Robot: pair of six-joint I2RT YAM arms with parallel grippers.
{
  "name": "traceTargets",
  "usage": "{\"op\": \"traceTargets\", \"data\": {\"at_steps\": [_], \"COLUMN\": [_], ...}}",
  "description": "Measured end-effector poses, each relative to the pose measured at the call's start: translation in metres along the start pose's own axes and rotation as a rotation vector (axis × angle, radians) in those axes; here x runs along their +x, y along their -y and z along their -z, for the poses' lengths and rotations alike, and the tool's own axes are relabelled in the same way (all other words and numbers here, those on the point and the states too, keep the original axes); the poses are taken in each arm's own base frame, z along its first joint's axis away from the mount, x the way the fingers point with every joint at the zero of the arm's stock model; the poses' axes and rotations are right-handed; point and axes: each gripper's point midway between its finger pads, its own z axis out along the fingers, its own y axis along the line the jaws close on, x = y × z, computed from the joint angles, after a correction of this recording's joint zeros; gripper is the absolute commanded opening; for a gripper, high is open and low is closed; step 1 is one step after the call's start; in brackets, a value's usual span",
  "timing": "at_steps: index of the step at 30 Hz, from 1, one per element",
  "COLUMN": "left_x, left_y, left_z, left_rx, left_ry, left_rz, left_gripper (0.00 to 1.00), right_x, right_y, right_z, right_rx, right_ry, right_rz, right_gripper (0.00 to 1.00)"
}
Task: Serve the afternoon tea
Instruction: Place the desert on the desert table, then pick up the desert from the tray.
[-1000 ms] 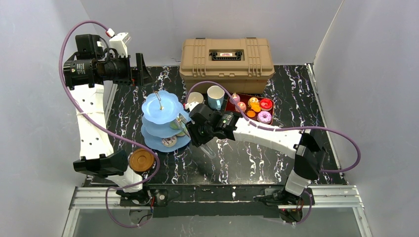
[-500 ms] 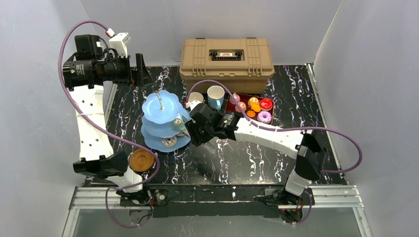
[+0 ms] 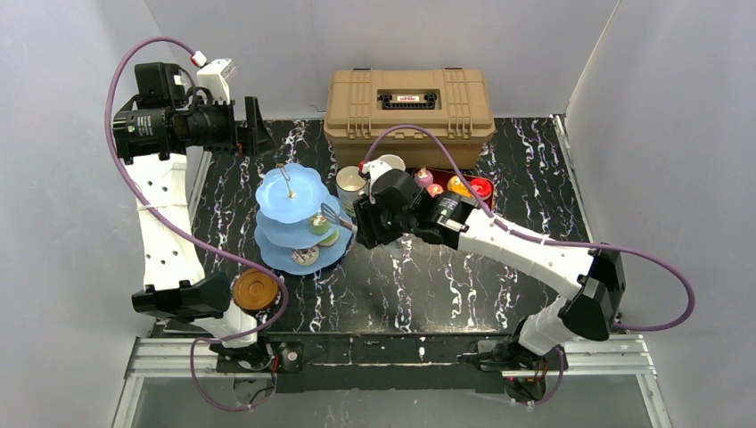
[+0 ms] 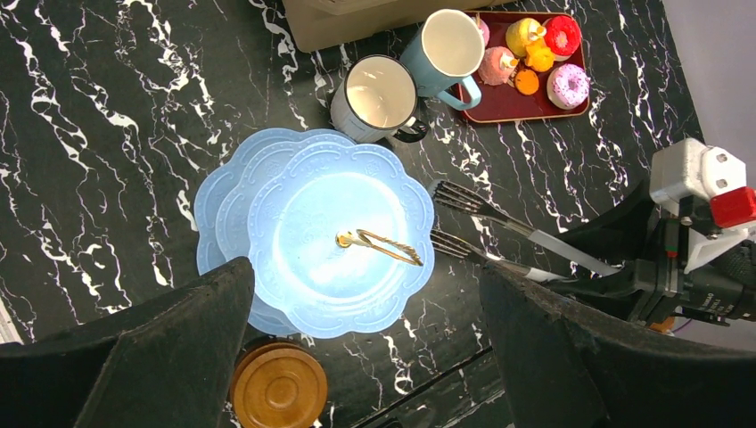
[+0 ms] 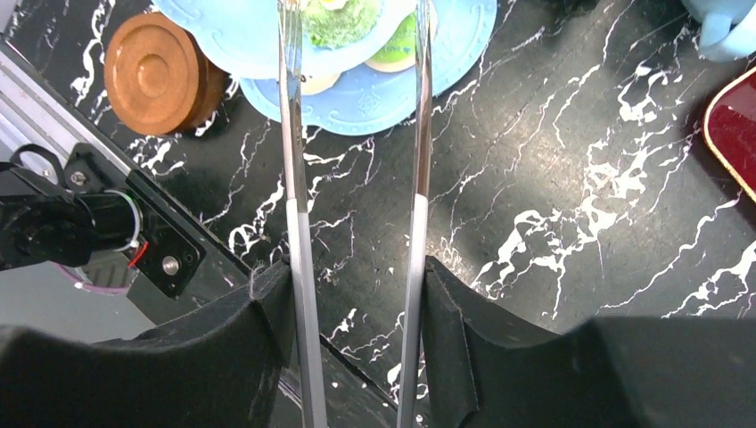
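The right gripper pinches the metal tongs by their handles, and the two blades stand apart as they reach toward the light-blue cake stand. Their tips flank a green cake on a lower tier; whether they touch it I cannot tell. A stack of brown saucers sits on the worktop just beside the stand's base. Behind the stand are a white mug and a light-blue mug, next to a dark-red tray of toy donuts. The left gripper hangs high above the stand, spread wide and holding nothing.
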Motion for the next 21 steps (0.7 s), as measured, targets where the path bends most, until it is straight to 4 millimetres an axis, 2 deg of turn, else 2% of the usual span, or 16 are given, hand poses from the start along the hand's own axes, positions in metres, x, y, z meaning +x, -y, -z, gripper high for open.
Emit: {"op": "traceTargets", "data": {"at_steps": [4,7,11,21], "left_x": [0.000,0.000,0.000,0.000], "left_y": [0.000,0.000,0.000,0.003], "left_z": [0.000,0.000,0.000,0.000], "left_rx": [0.000,0.000,0.001,0.019], "left_ry": [0.000,0.000,0.000,0.003], "left_rz": [0.000,0.000,0.000,0.001], "left_gripper": [0.95,0.95,0.95,0.95], "right_x": [0.010,0.016,0.023,0.048], "right_y": [0.012,0.037,0.079,0.203], "right_z": [-0.001,0.005,0.019,0.052], "right_rx": [0.023,0.064,0.148,0.465], "right_ry": [-0.029,-0.038,-0.039,-0.061], "right_rz": [-0.012,-0.047,-0.111,-0.295], "right_gripper": [0.52,0.50,0.49,0.51]}}
